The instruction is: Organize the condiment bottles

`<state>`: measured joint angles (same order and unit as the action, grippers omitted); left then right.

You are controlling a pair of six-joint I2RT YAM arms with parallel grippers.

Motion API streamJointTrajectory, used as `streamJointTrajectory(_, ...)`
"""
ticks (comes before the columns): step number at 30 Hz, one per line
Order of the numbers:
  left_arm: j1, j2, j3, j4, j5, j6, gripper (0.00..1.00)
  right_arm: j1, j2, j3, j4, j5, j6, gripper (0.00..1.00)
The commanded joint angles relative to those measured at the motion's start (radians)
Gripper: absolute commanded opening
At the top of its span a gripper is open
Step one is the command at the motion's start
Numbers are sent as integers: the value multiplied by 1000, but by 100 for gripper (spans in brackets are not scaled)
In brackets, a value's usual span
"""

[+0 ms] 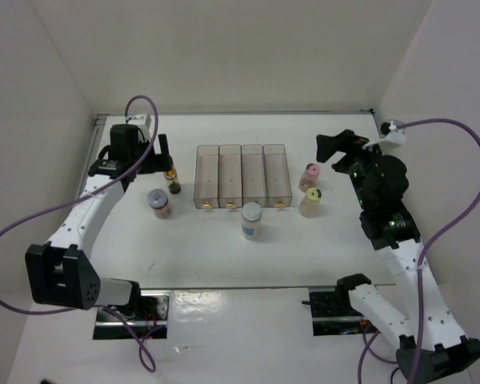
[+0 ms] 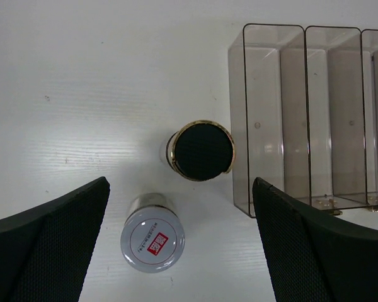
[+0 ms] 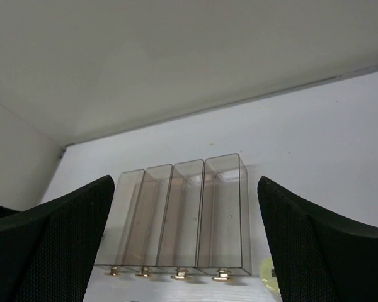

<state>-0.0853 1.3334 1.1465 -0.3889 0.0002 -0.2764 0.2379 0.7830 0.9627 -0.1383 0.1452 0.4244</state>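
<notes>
The slim black-capped amber bottle (image 1: 174, 179) stands just left of the clear tray (image 1: 242, 176), and its black cap (image 2: 201, 151) lies a little ahead of my open left gripper (image 2: 181, 187). Below it stands the squat lilac-lidded jar (image 1: 158, 202), which the left wrist view shows as (image 2: 153, 233) between the fingers' span. In front of the tray is the pale-blue-lidded jar (image 1: 251, 220). On the tray's right stand the pink-capped bottle (image 1: 310, 174) and the cream yellow-capped bottle (image 1: 311, 201). My left gripper (image 1: 162, 158) and right gripper (image 1: 330, 152) are both open and hold nothing.
The four-slot clear tray (image 3: 176, 214) lies in the middle with nothing in its slots (image 2: 283, 119). My right gripper (image 3: 186, 182) looks over it from the right, and a sliver of yellow cap (image 3: 269, 277) shows at its lower edge. White walls close in the back and sides.
</notes>
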Motion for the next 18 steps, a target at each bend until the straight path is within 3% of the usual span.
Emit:
streamJointTrajectory(1, -13, 39, 52, 56, 11, 11, 100, 8, 79, 97, -82, -65, -87, 98)
streamJointTrajectory(6, -48, 91, 91, 47, -46, 49, 100, 8, 278, 261, -208, -65, -161, 98)
streamJointTrajectory(18, -99, 164, 156, -22, -157, 86, 100, 17, 335, 284, -222, -108, -179, 98)
